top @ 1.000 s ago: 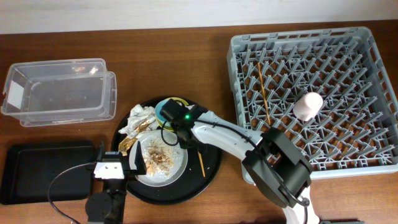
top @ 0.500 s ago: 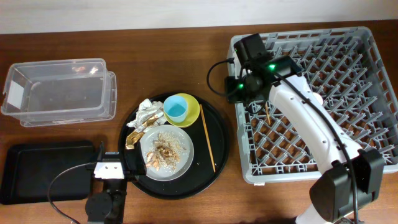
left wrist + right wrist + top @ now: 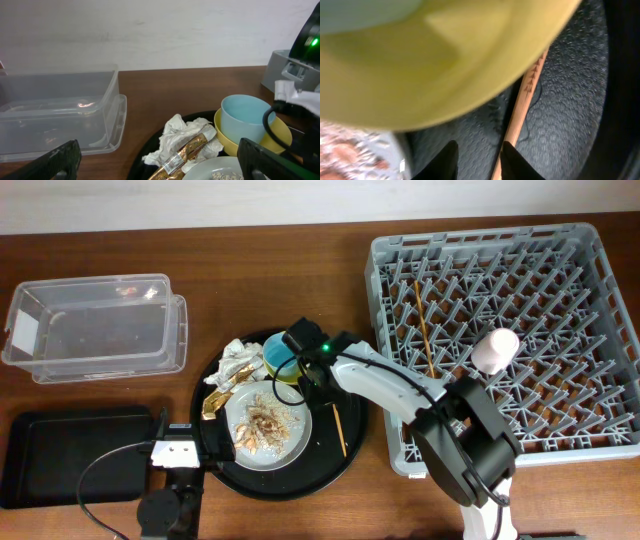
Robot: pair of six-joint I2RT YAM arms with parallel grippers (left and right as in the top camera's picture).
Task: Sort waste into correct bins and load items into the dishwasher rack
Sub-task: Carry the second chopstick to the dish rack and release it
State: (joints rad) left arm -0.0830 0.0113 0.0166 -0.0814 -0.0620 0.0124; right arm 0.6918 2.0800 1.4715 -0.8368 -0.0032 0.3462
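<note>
Near the middle of the overhead view, the right gripper is down over the round black tray, right beside the yellow-green bowl. Its two fingers stand slightly apart with bare tray showing between them, clasping nothing. The loose chopstick lies flat on the tray. It runs from just inside the right-hand finger toward the upper right of the wrist view, passing close under the bowl's rim. The other chopstick already lies in the rack at the right of the frame, along with the pink cup.

The loose chopstick looks to be the piece in hand. It is a thin wooden stick: very light, stiff, and likely to roll or swivel if pinched off-centre. Flat on the tray it leaves little to get under, so the fingertips would need to come down on either side of it, right to the tray surface. A hold near the middle of its length should keep it level; one near an end would let it pivot. The bowl crowds its upper end, so the lower stretch, clear of bowl and plate, seems the better place.

The left gripper, at the lower left of the overhead view, has its fingers spread wide and empty, facing the wrappers and the blue cup.
</note>
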